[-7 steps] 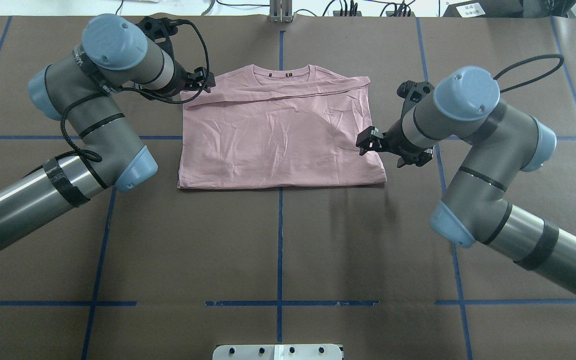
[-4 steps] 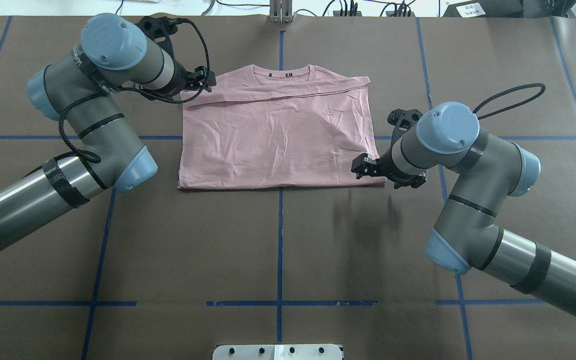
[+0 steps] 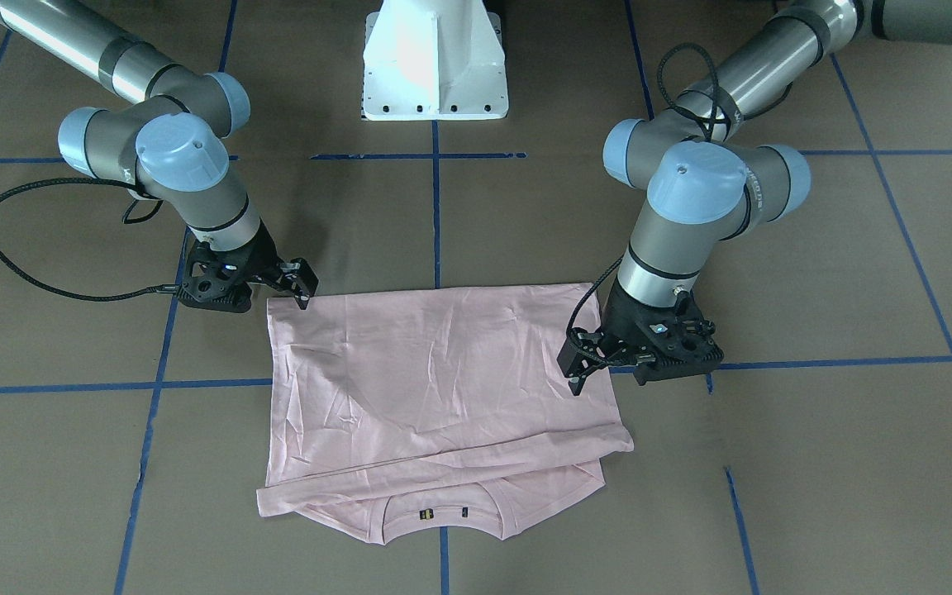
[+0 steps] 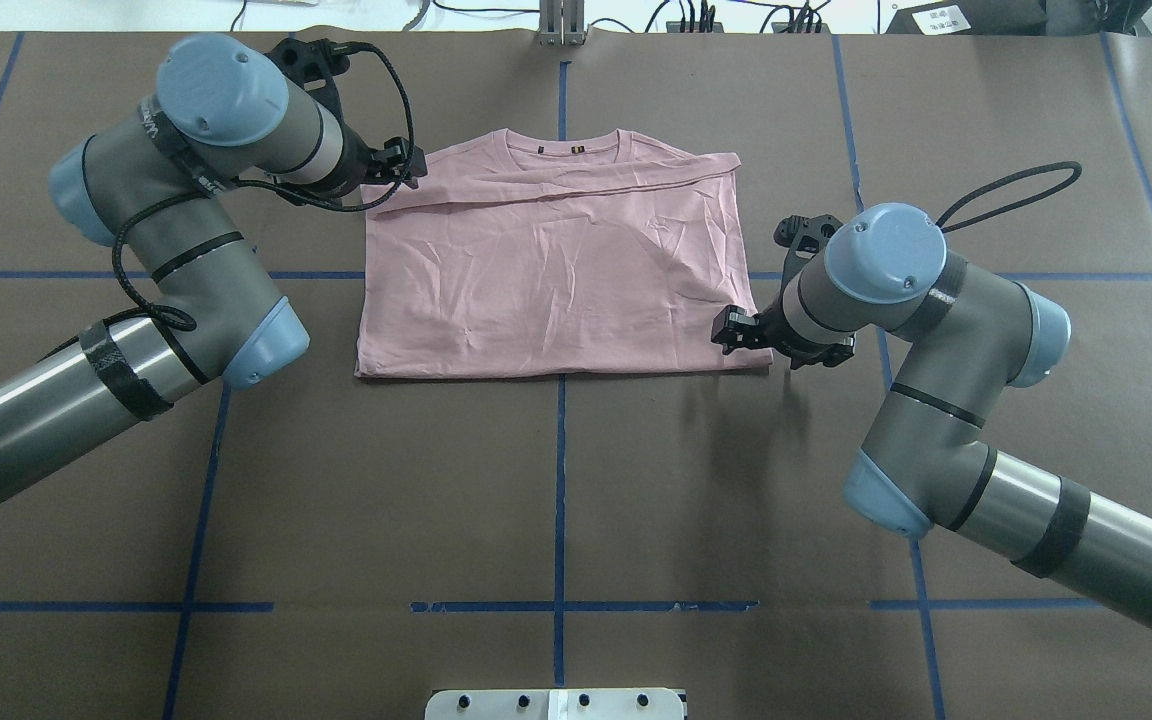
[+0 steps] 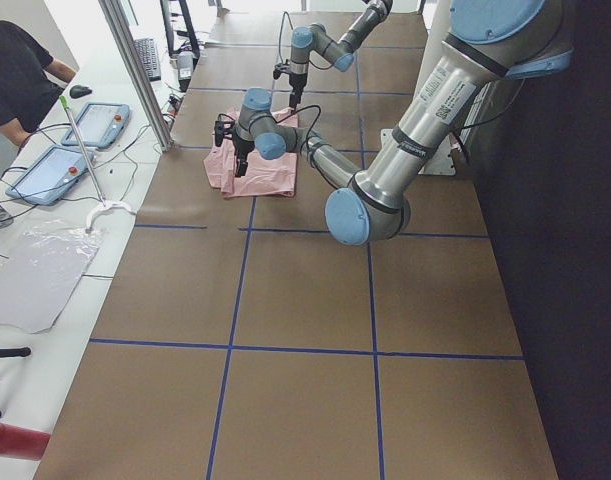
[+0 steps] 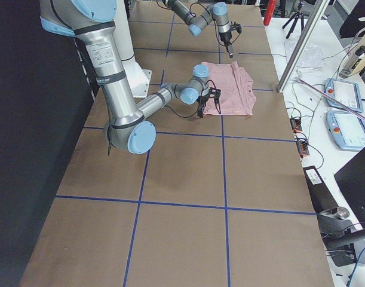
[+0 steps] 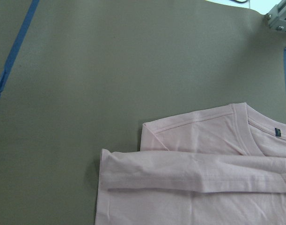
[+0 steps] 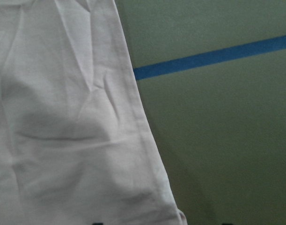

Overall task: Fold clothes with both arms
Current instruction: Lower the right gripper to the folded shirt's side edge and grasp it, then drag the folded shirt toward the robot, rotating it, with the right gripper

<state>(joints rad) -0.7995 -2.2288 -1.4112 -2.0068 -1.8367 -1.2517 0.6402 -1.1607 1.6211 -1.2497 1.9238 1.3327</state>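
Note:
The pale pink T-shirt (image 4: 556, 270) lies flat on the brown table, sleeves folded in and collar (image 4: 563, 145) at the far side. No print shows on the upward side. My left gripper (image 4: 408, 165) hovers open over the shirt's far left corner, by the folded sleeve (image 7: 194, 180). In the front-facing view the same left gripper (image 3: 573, 369) stands at the shirt's (image 3: 435, 380) right edge. My right gripper (image 4: 731, 332) is open, low over the near right hem corner, and nothing sits between its fingers. The right wrist view holds that hem edge (image 8: 143, 140) close up.
Blue tape lines (image 4: 559, 480) grid the brown table. The white pedestal base (image 3: 435, 66) stands at the robot's side. A black cable loop (image 4: 1011, 185) hangs off the right wrist. A person (image 5: 15, 70) and tablets (image 5: 45, 170) are past the table's far side.
My right gripper has moved along the shirt's right edge toward the robot, from mid-edge to the near hem corner. The left arm has barely shifted.

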